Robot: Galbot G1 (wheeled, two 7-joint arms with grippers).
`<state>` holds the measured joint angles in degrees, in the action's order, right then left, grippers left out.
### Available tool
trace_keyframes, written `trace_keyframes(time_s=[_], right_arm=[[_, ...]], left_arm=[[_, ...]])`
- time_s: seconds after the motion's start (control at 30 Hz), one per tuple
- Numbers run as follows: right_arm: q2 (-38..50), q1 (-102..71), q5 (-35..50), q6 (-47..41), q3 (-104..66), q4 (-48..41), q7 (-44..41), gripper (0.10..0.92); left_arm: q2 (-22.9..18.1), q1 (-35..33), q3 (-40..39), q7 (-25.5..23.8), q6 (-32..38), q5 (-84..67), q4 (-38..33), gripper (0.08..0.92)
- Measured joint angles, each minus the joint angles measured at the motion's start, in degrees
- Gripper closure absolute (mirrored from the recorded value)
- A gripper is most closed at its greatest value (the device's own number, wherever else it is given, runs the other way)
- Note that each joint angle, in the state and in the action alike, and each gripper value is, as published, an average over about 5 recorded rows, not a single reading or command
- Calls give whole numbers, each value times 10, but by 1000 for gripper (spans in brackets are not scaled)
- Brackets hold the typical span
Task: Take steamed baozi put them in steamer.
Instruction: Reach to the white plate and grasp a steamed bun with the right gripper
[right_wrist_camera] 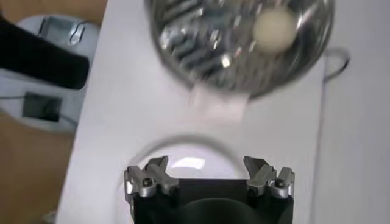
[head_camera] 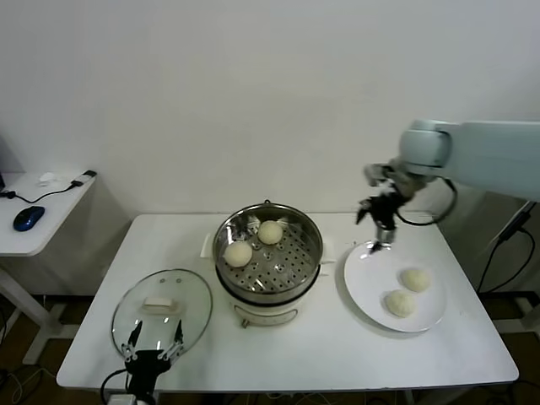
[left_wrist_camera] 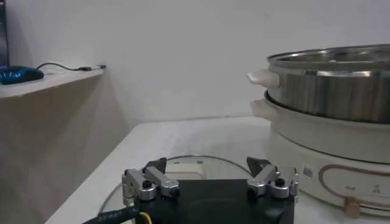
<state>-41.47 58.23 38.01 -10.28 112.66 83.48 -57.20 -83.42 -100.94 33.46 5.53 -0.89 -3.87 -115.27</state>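
Observation:
The steamer [head_camera: 226, 228] stands mid-table with two baozi on its perforated tray, one at the front left [head_camera: 238, 253] and one at the back [head_camera: 270, 231]. Two more baozi [head_camera: 414, 279] [head_camera: 399, 303] lie on the white plate [head_camera: 367, 270] to its right. My right gripper [head_camera: 382, 236] hangs open and empty above the plate's far left rim. In the right wrist view the gripper [right_wrist_camera: 207, 165] is over the plate [right_wrist_camera: 183, 152], with the steamer [right_wrist_camera: 201, 55] and one baozi [right_wrist_camera: 274, 27] beyond. My left gripper [head_camera: 153, 348] is open and parked at the table's front left.
The glass lid with a white knob [head_camera: 160, 308] lies on the table left of the steamer, just ahead of the left gripper [left_wrist_camera: 207, 167]; the steamer's wall [left_wrist_camera: 329, 91] rises beside it. A side table with a blue mouse [head_camera: 28, 218] stands at far left.

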Motion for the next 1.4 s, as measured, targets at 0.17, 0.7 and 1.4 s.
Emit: trace_keyframes(time_s=[0.17, 0.7, 1.4], right_arm=[[59, -61, -60, -6, -26, -1, 9, 203], [85, -305, -152, -34, -209, -82, 53, 203], [45, -387, -163, -40, -274, -129, 57, 326]], left_arm=[[-3, -4, 0, 1, 3, 3, -1, 177], [-16, -8, 6, 2, 3, 12, 2, 177], [-15, 2, 6, 3, 0, 11, 12, 177]])
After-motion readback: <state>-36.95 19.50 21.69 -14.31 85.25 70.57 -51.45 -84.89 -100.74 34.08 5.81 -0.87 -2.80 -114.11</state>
